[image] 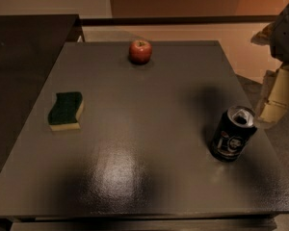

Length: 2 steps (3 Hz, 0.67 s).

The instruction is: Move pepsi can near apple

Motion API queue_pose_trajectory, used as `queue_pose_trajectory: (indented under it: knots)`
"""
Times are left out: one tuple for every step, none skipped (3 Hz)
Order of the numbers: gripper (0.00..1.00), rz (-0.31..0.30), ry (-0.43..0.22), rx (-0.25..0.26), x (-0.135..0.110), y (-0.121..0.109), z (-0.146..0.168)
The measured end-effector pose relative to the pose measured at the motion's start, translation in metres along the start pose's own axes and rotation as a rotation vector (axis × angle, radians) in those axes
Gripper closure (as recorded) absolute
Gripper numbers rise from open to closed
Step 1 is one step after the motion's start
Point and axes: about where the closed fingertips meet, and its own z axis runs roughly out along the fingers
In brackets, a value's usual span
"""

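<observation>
The pepsi can point(232, 134), dark with a silver top and a whitish logo, stands upright near the right edge of the grey table point(144, 129), towards the front. The red apple point(140, 51) sits at the far middle of the table, well away from the can. My gripper point(277, 100), a pale cream piece, hangs at the right edge of the view, just right of the can's top and slightly above it. It holds nothing that I can see.
A green and yellow sponge point(66, 110) lies on the left side of the table. A dark counter point(24, 57) adjoins the table on the left. A wall with a dark rail runs behind the table's far edge.
</observation>
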Motion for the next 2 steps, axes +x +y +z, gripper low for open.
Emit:
queue_pose_trajectory:
  knots:
    - [0.0,-0.009,-0.013,0.002,0.0003,0.0015,-0.0019]
    - [0.0,-0.036,-0.056,-0.018,0.0072,0.0113,-0.0004]
